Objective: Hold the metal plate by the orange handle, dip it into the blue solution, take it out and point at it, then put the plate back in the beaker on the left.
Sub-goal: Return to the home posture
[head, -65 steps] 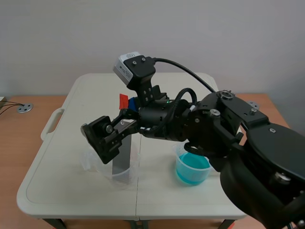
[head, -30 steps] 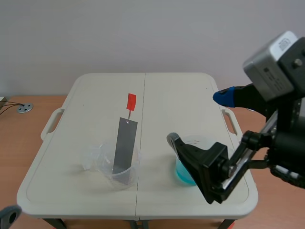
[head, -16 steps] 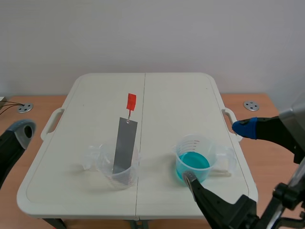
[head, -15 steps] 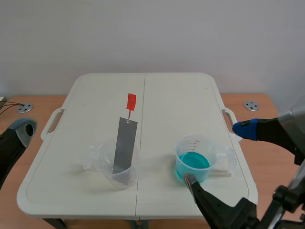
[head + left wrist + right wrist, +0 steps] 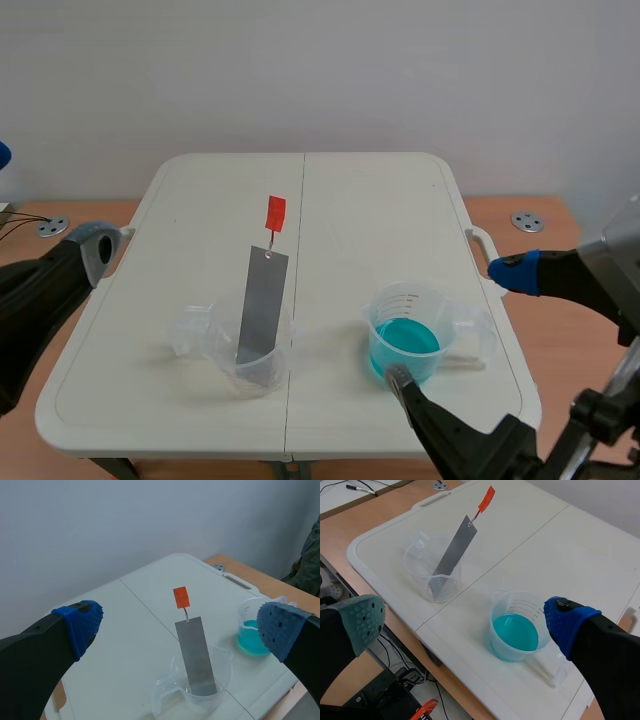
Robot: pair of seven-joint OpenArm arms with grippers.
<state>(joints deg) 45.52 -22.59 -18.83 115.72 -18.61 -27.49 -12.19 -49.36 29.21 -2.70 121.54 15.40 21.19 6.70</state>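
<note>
**Plate stood in the left beaker, both grippers wide and holding nothing**

The metal plate [image 5: 262,305] stood tilted in the clear beaker [image 5: 245,358]. Its lower end was inside the beaker and it leaned on the rim. Its upper end rose well above the rim, where a thin stem joined it to the orange handle [image 5: 275,213], a small flat tab. Nothing touched the plate or the handle.

The clear beaker sat near the robot's edge of the white folding table [image 5: 350,190], just on the left of the table's centre seam [image 5: 299,230]. On the other side of the seam, well apart from it, sat the beaker of blue solution [image 5: 405,335]. This was a clear measuring beaker with printed marks, about a third full, and its handle pointed away from the plate.

The left gripper [image 5: 179,627] was spread wide. Its two blue-padded fingers [image 5: 80,625] stood far apart, with the plate and clear beaker ahead of and below them, and it gripped nothing. In the scene view its arm lay low beside the table's left edge.

The right gripper [image 5: 464,620] also gaped wide and held nothing. It had one grey-green pad and one blue pad. The beaker of blue solution was below it, close to the blue-padded finger [image 5: 565,620], and the clear beaker was farther ahead. It hung off the table's near right corner.

Two round metal discs [image 5: 527,221] lay on the wooden surface on either side of the table.
</note>
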